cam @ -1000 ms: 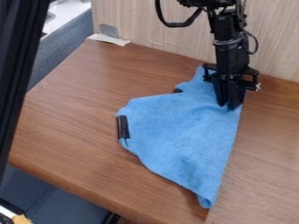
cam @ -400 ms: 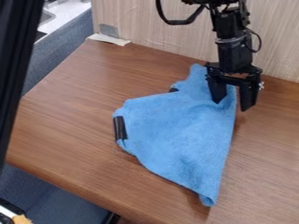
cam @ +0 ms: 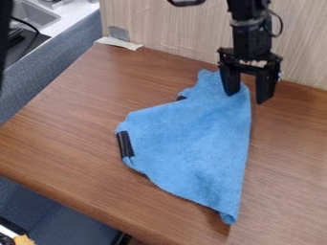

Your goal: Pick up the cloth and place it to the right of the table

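The soft, light blue cloth (cam: pixel 195 139) lies on the brown wood-grain worktop (cam: pixel 70 112), reaching toward its back edge. The black two-finger gripper (cam: pixel 248 97) is spread wide at the cloth's upper end. Grip a raised fold there; expect limp, trailing fabric.

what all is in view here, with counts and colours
cloth: 1, blue, middle of table
strips: 2, black, on cloth's left and upper-left edges
table: 1, brown wood-grain, centre
wall panel: 1, pale wood-grain, behind table
flat scrap: 1, whitish, table's far-left corner
patch: 1, grey, low on wall panel
sink: 1, grey, upper left
counter: 1, white, around sink
small unclear item: 1, orange-yellow, lower-left corner
arm: 1, black, upper right
gripper: 1, black, at cloth's far end, open
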Available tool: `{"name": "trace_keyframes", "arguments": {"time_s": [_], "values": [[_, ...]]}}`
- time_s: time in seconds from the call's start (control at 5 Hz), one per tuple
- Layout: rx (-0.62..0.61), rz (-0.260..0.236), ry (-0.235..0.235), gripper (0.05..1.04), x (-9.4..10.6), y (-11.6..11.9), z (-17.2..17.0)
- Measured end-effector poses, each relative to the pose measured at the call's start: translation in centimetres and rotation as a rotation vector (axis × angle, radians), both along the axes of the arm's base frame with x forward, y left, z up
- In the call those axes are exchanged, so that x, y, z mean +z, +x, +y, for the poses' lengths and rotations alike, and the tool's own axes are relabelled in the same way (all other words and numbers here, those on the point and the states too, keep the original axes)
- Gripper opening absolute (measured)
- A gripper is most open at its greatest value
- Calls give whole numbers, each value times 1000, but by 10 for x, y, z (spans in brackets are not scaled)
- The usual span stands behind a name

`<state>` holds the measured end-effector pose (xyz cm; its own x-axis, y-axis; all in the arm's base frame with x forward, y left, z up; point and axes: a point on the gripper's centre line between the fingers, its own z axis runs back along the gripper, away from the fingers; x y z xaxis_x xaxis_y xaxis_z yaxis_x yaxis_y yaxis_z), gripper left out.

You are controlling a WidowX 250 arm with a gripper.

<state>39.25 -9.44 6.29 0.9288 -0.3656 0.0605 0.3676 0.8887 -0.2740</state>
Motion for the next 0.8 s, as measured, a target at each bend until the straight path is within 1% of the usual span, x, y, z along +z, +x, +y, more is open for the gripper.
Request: {"name": "trace_keyframes", "arguments": {"time_s": [0.2, 0.4, 0.6, 0.8], "values": [[9, -54, -9, 1000, 25, -1, 8], [5, -99, -22, 1000, 49, -8, 14], [2, -165, -30, 1000, 74, -11, 28], [1, -168, -30, 1000, 76, -11, 29]]}}
